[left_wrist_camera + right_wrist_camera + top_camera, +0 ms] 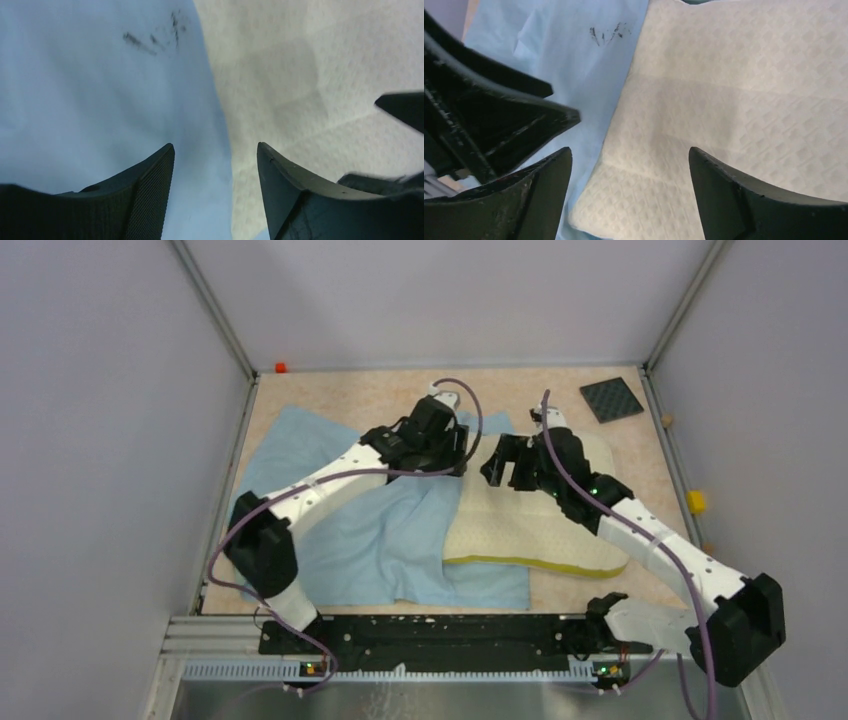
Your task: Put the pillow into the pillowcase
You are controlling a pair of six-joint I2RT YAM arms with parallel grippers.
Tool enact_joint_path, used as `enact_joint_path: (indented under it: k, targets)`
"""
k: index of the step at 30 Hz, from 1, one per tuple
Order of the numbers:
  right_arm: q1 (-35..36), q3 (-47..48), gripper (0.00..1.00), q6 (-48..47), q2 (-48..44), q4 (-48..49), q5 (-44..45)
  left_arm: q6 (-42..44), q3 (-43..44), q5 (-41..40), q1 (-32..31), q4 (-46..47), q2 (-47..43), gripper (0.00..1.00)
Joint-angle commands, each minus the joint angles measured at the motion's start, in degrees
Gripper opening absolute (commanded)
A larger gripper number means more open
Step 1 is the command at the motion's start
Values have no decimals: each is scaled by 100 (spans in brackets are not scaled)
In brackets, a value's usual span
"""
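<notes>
Ideally the released left pincer should nip only the pillowcase top layer beside the pillow, while the released right pincer pushes leftward.

Bright, even, diffuse light casts only faint shadows. The left wrist view is blurred across the thin light-blue fabric pillowcase. The right wrist view keeps the weave of the plump cream-white textured pillow sharp.

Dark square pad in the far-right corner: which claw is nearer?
Right. Right claw is over the pillow, left of the pad; left claw is farther left, at the edge of the pillowcase.
</notes>
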Motion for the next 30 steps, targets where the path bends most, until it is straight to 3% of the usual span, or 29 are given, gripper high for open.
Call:
enact_joint_path:
  k: [1, 8, 11, 13, 17, 21, 26, 30]
  targets:
    - [230, -94, 87, -736, -507, -636, -142, -498, -1211, -187, -107, 161, -1601, 69]
    - [1478, -459, 91, -954, -212, -1165, 812, -1074, -2621, -346, -639, -27, -2185, 75]
    - [1642, -734, 89, -837, 40, -1074, 969, -1333, -3042, -408, -637, 196, -2032, 66]
    - [1649, -920, 81, -808, 210, -801, 846, -1356, -3173, -511, -595, 436, -1869, 50]
    - [1645, -937, 41, -658, 681, -46, 231, -855, -2801, -519, -144, 650, -1399, 25]
    - [1645, -495, 0, -269, 1260, 726, -393, -23, -2063, -327, 330, 1024, -973, 18]
    - [1638, 372, 0, 228, 1837, 1033, -155, 514, -752, 54, 492, 759, -306, 14]
    - [1493, 698, 0, 362, 1971, 866, 26, 287, -816, 3, 473, 442, -486, 17]
